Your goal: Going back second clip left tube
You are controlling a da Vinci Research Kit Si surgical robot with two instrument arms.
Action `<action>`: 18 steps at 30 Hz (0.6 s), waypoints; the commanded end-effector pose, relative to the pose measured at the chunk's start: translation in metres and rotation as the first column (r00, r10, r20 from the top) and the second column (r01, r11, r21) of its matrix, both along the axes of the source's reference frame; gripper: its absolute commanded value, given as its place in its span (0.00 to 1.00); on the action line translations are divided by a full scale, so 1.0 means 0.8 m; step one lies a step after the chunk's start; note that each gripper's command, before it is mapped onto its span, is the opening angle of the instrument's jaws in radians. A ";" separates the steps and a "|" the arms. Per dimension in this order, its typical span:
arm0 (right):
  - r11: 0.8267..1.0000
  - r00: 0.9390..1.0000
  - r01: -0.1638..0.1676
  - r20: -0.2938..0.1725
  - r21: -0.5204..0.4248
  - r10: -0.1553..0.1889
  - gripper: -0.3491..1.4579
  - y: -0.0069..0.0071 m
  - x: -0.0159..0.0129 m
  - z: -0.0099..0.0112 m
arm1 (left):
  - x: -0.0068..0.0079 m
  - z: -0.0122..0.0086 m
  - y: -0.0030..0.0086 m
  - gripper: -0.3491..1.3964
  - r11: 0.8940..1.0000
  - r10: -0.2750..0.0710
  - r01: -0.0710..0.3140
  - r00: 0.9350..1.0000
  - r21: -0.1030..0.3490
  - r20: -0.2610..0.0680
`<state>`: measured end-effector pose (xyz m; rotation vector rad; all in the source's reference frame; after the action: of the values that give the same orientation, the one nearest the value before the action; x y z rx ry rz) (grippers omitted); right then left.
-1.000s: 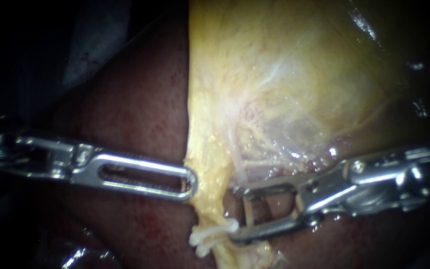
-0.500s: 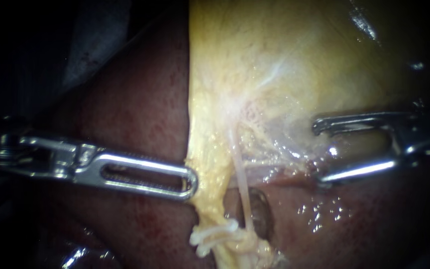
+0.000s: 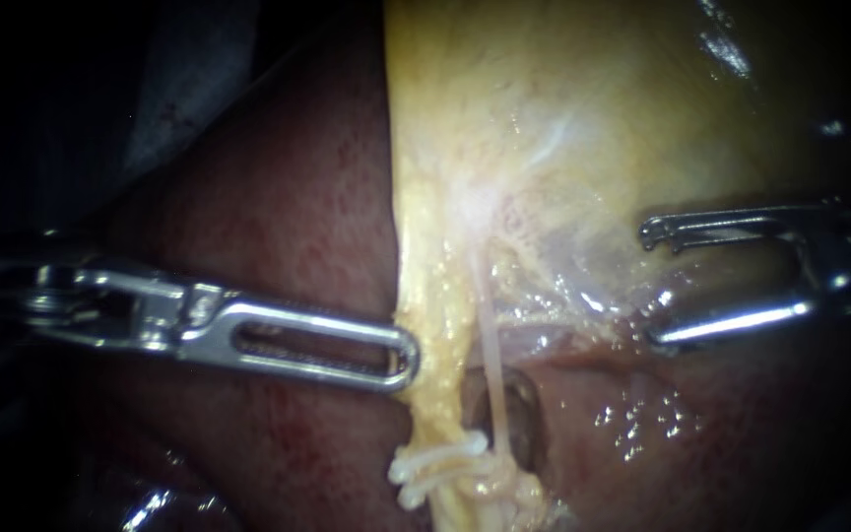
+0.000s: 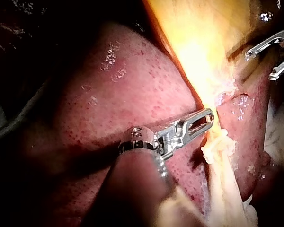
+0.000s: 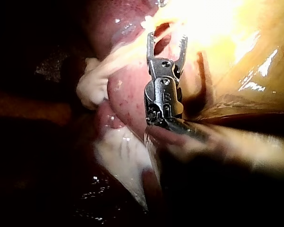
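My right instrument [image 3: 654, 288] is holding its two slim jaws wide apart with nothing between them, and no clip is showing in them. It is hanging under the lower edge of the gallbladder [image 3: 593, 118], with its tips pointing toward the tube [image 3: 492, 374] but standing well apart from it. That reads as an instrument standing clear of its work, not closing on it. The thin pale tube is running down from the gallbladder's underside and crossing a dark hollow, and so is lying bare on both sides for jaws to pass around. It is ending among some whitish bands [image 3: 435, 465] at the foot of the tissue. I cannot tell whether these are clips, nor whether this is the task's left tube. On the far side of the tube, my left instrument [image 3: 404, 357] is lying across the liver [image 3: 278, 227] with its slotted jaws closed together. Their tip seems to be pinching the yellow fringe [image 3: 425, 325] beside the tube. I judge this hold is drawing the fringe aside and keeping the tube taut and exposed.
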<state>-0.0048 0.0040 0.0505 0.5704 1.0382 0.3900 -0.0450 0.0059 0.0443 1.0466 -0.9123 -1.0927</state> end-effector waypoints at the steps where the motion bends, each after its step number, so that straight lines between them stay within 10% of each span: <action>1: 1.000 1.000 -0.001 0.000 -0.001 0.001 0.48 -0.0001 0.0000 0.0001 | -0.0005 0.0006 0.0000 0.00 1.000 -0.002 0.002 1.000 -0.003 -0.005; 18: 1.000 1.000 -0.001 0.000 -0.001 0.001 0.48 -0.0001 0.0000 0.0000 | -0.0028 0.0032 -0.0008 0.00 1.000 0.004 -0.004 1.000 -0.010 -0.009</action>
<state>-0.0048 0.0040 0.0506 0.5683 1.0380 0.3910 -0.0472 0.0053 0.0469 1.0340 -0.9076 -1.0890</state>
